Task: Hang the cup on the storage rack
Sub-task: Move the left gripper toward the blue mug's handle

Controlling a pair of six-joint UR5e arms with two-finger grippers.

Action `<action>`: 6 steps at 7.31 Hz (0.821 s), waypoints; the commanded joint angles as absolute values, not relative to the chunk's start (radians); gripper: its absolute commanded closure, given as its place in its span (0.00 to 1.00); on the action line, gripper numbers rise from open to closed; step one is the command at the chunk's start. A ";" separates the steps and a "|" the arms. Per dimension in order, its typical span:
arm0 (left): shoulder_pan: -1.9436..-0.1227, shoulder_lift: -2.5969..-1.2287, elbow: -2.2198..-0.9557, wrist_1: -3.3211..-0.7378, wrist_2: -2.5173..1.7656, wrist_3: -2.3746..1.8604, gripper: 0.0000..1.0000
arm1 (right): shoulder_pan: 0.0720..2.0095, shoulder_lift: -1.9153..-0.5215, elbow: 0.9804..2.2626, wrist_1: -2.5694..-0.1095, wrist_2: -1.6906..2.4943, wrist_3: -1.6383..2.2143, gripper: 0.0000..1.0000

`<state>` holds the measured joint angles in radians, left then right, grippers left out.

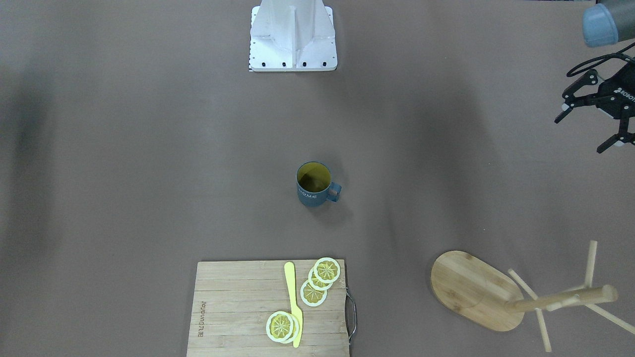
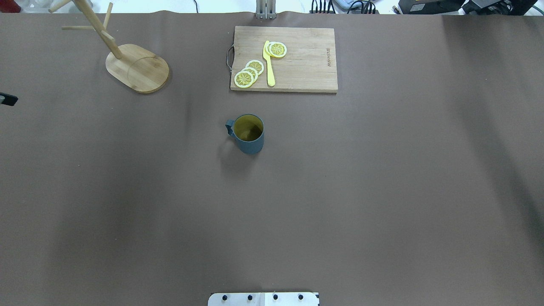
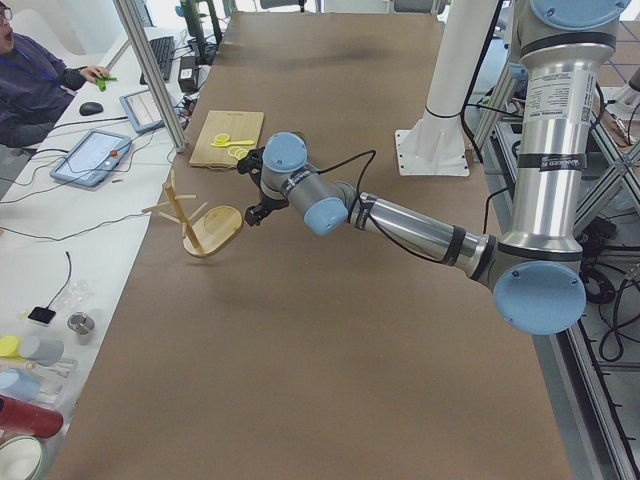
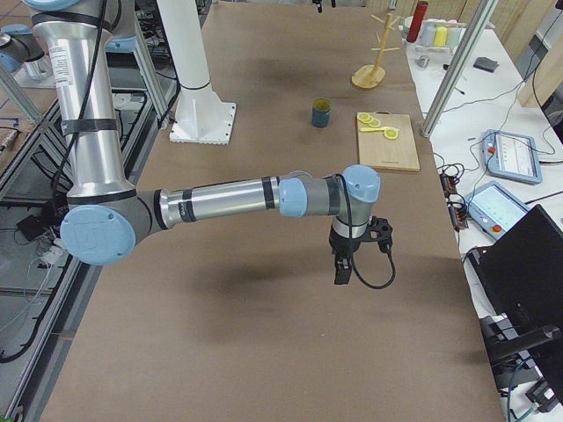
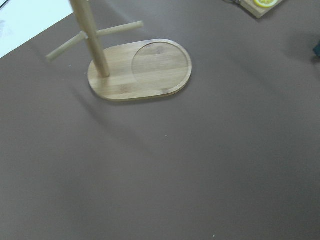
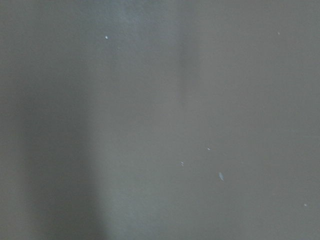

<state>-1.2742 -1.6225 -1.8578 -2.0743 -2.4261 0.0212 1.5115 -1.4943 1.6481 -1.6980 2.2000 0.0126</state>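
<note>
The slate-blue cup (image 1: 313,184) with a yellow-olive inside stands upright at the table's middle, also in the overhead view (image 2: 248,134); there its handle points to that view's left. The wooden storage rack (image 1: 474,290) stands at the far left corner in the overhead view (image 2: 138,68), and shows in the upper left of the left wrist view (image 5: 140,70). My left gripper (image 1: 581,134) is open and empty, raised above the table, apart from the rack and far from the cup. My right gripper (image 4: 341,268) shows only in the exterior right view, far from the cup; it is open.
A rectangular bamboo cutting board (image 2: 297,63) with lemon slices (image 2: 248,74) and a yellow knife (image 2: 269,63) lies at the far edge behind the cup. The white robot base (image 1: 292,34) stands on the near side. An operator (image 3: 30,80) sits beyond the table.
</note>
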 commanded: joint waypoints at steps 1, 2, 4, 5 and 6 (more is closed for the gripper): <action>-1.191 -1.739 -1.777 -2.118 -2.415 0.020 0.01 | 1.613 -1.593 1.655 -1.698 2.220 -0.159 0.00; -1.169 -1.823 -1.702 -2.147 -2.414 0.018 0.01 | 1.638 -1.627 1.690 -1.701 2.242 -0.161 0.00; -1.065 -1.896 -1.681 -2.195 -2.276 -0.012 0.07 | 1.638 -1.655 1.712 -1.707 2.261 -0.147 0.00; -1.007 -1.908 -1.677 -2.238 -2.234 -0.079 0.06 | 1.638 -1.663 1.715 -1.706 2.263 -0.146 0.00; -0.949 -1.919 -1.661 -2.285 -2.151 -0.096 0.06 | 1.638 -1.664 1.715 -1.704 2.263 -0.146 0.00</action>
<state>-1.0218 -1.8995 -1.6767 -2.2305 -2.2397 -0.0583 1.6375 -1.6585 1.7127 -1.7057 2.2605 -0.1466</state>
